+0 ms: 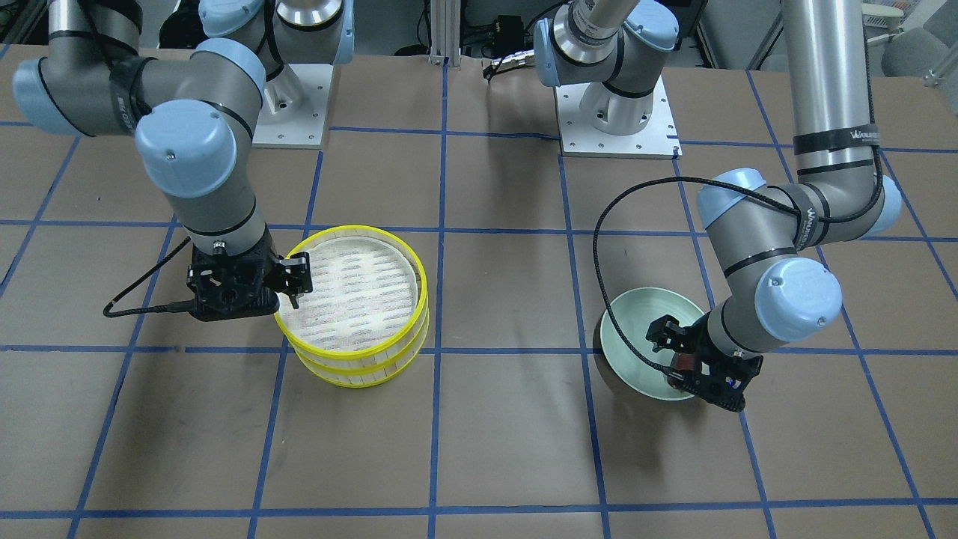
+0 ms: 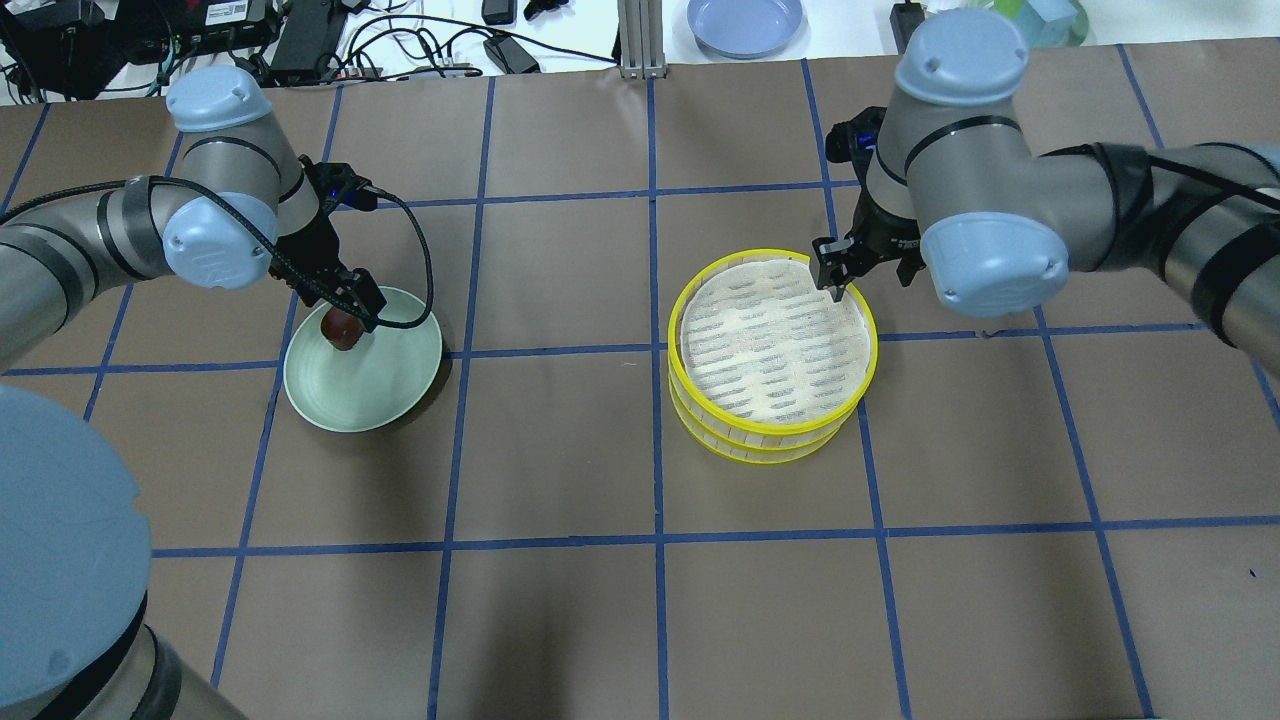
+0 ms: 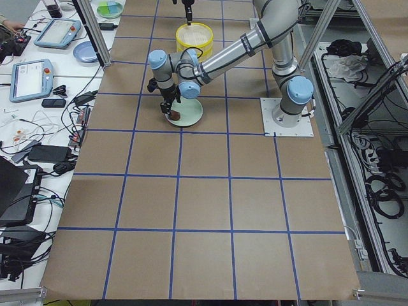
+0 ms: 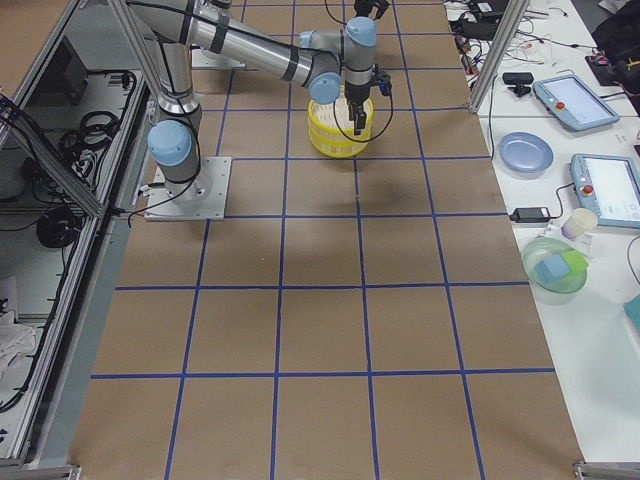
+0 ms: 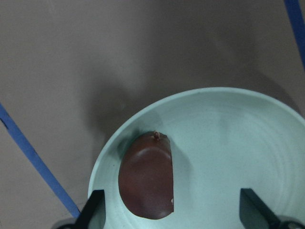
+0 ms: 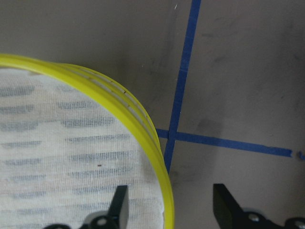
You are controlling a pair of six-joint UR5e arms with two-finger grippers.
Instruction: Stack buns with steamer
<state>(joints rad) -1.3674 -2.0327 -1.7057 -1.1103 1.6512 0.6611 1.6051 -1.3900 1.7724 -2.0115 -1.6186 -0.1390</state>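
Glossy brown bun (image 5: 145, 179) (rounded, tiny nub) on smooth mint plate (image 5: 228, 143).

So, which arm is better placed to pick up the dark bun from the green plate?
Left. The left hand hangs open over the dark bun on the green plate, one finger on each side. The right hand is far off, open astride the rim of the top steamer tray.

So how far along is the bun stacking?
Done: the two steamer trays sit stacked, top tray empty. In hand: the left tool, open, brackets the dark bun on the green plate; the right tool, open, straddles the top tray's rim. Left: gripping and loading that bun. No cream bun shows.
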